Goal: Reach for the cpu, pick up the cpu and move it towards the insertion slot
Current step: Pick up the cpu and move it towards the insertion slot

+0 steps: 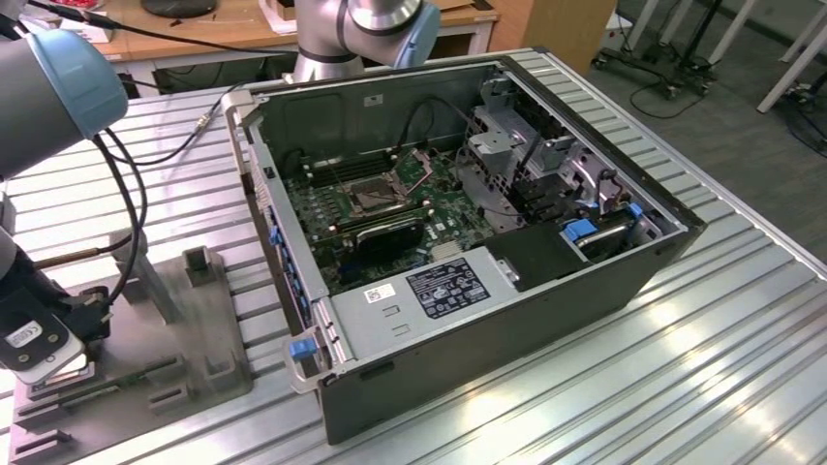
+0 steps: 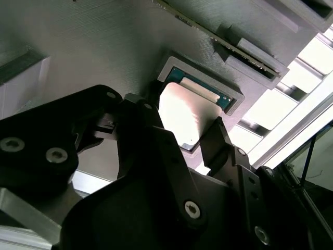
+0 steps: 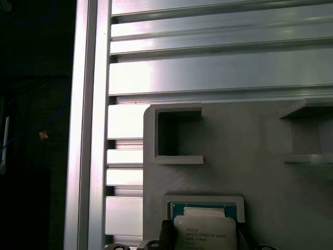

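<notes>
The cpu (image 2: 184, 117), a small square chip with a pale metal face, lies in a recess of the grey plastic tray (image 2: 104, 47); the first wrist view shows the cpu (image 3: 205, 232) with its green edge inside the recess frame. My gripper (image 2: 187, 138) is down over it with one black finger against each side of the chip, so it is shut on the cpu. In the exterior view my gripper (image 1: 62, 371) sits low over the tray (image 1: 194, 329) at the exterior view's left. The insertion slot (image 1: 368, 197) lies on the motherboard inside the open computer case.
The open computer case (image 1: 517, 320) lies on the slatted aluminium table (image 1: 723, 368), with a white-labelled power supply (image 1: 440, 291) at its near side. The tray has other recesses (image 3: 177, 138) and raised posts (image 1: 197, 263). The table's edge (image 3: 86, 130) runs close to the tray.
</notes>
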{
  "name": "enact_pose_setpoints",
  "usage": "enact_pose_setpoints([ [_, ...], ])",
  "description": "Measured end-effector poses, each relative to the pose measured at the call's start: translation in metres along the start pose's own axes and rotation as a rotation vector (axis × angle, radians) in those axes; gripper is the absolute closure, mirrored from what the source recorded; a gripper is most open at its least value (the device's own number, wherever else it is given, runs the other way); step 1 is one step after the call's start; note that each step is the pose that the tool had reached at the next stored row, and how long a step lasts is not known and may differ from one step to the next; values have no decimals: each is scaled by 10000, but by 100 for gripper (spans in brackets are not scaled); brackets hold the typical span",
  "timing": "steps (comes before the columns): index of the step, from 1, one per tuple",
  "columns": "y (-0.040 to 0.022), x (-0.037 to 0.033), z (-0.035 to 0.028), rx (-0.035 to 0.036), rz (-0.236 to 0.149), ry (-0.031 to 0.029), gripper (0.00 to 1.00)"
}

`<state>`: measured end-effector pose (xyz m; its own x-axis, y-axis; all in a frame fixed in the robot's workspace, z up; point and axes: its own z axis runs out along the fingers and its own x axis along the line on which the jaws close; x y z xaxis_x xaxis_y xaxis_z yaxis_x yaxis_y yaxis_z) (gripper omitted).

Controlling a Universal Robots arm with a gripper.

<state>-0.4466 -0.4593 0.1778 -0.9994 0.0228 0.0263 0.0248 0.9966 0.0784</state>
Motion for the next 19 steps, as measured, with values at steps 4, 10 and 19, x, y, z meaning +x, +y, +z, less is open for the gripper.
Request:
enact_pose_setpoints([
  [4, 1, 0, -7, -1, 0, -1, 46],
  [10, 6, 2, -76, 0, 0, 0, 46],
  [19, 7, 2, -85, 0, 0, 0, 46],
])
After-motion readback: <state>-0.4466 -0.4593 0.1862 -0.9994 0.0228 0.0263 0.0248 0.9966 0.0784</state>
